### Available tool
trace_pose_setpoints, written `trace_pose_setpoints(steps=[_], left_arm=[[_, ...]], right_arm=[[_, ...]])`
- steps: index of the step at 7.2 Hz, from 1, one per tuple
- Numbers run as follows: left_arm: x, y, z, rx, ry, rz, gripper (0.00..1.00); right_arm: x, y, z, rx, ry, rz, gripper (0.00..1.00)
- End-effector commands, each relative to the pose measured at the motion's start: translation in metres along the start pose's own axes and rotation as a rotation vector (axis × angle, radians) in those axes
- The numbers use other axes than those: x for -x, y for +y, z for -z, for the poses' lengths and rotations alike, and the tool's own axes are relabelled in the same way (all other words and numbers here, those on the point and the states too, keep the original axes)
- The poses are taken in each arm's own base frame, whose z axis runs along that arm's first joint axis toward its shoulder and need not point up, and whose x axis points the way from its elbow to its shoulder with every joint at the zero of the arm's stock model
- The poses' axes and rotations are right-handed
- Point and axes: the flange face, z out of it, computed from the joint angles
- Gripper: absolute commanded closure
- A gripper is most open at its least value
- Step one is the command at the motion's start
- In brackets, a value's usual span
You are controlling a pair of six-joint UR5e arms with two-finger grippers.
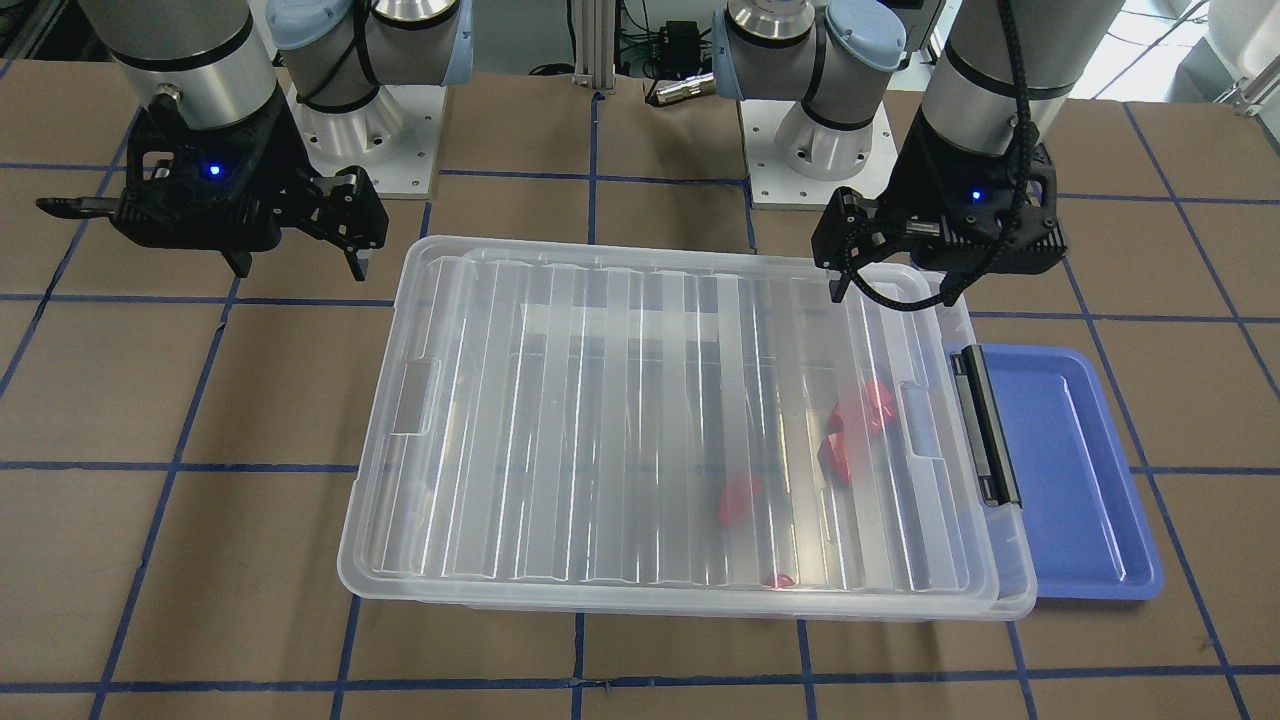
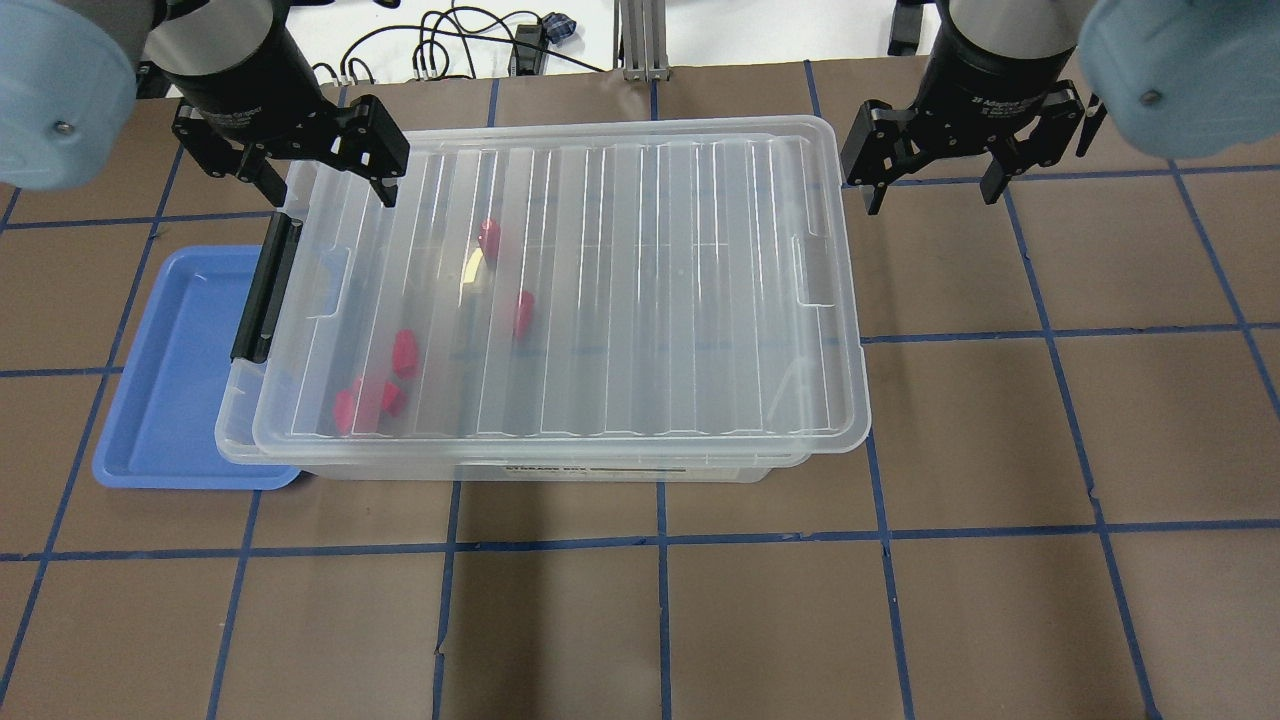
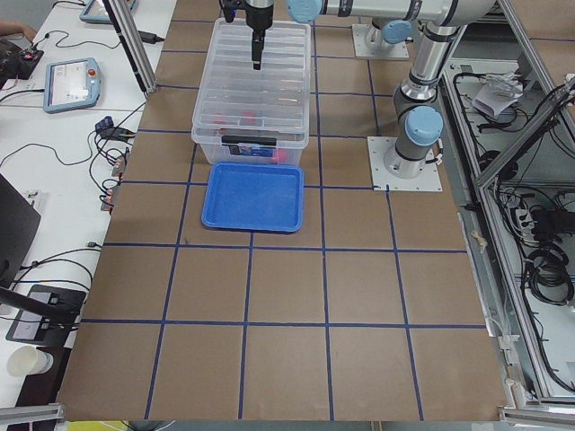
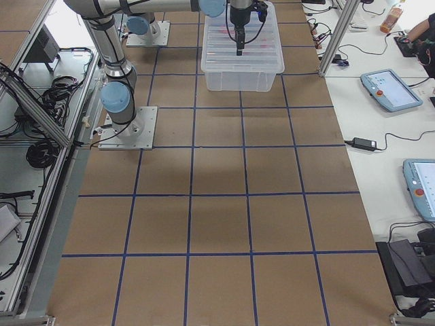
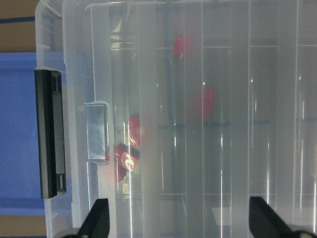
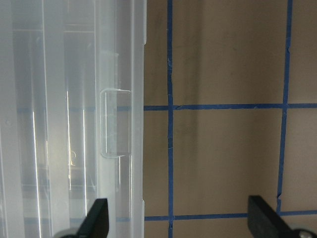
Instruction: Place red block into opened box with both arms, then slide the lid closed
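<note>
The clear box (image 2: pixel 232 425) stands mid-table with its ribbed lid (image 2: pixel 640 280) over nearly all of it. Only a narrow strip by the black clip bar (image 2: pixel 265 290) is uncovered. Several alike red blocks (image 2: pixel 404 352) lie inside under the lid, toward the clip end (image 1: pixel 865 405) (image 5: pixel 207 101). I cannot tell which one is the task's red block. My left gripper (image 2: pixel 330 190) (image 1: pixel 890 290) (image 5: pixel 181 220) hangs open and empty over the lid's corner near the clip bar. Off the box's other short end, my right gripper (image 2: pixel 932 195) (image 1: pixel 300 265) (image 6: pixel 181 220) is open above the table, holding nothing.
An empty blue tray (image 2: pixel 170 380) (image 1: pixel 1070 470) lies partly under the box's clip end. The arm bases (image 1: pixel 800 150) stand behind the box. Cables (image 2: pixel 450 40) run along the table's far edge. Tablets (image 4: pixel 387 88) rest on side tables.
</note>
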Motion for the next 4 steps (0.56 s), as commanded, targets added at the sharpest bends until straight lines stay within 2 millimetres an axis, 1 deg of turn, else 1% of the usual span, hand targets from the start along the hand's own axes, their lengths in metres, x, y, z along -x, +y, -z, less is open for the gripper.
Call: trace_pose_setpoints(steps=[1, 2, 4], left_arm=[[0.0064, -0.003, -0.0027, 0.001, -0.002, -0.002, 0.0], [0.0061, -0.0025, -0.0078, 0.01, 0.0, -0.048, 0.0], [0.002, -0.0007, -0.0063, 0.014, 0.001, -0.069, 0.0]], right_arm=[[-0.0007, -0.0066, 0.0084, -0.026, 0.001, -0.058, 0.0], [0.0006, -0.0085, 0.0098, -0.028, -0.004, -0.069, 0.0], [-0.0002, -0.008, 0.0097, -0.027, -0.003, -0.07, 0.0]])
